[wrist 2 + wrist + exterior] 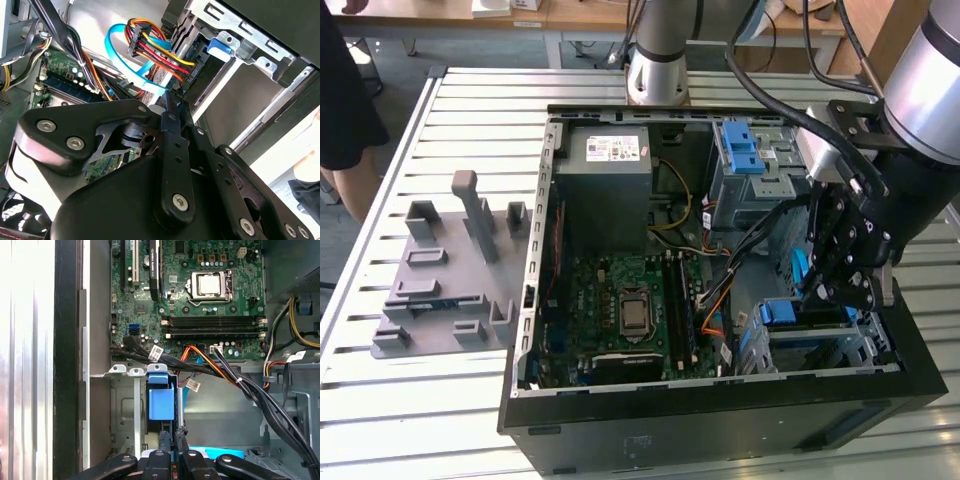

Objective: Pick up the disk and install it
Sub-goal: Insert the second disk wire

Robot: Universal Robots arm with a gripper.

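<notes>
Inside one open computer case (620, 440), one pincer (835, 290) hangs over one drive cage (860, 335).

The place is a robotics lab or workshop. An open computer case (720, 400) lies on a slatted aluminium desk (470, 110), its motherboard (620, 300) and cables bared. A robot arm (660, 50) is mounted at the far edge of the desk. A grey fixture plate (445, 290) with printed holders sits beside the case, and wooden workbenches (580, 15) stand behind.
</notes>
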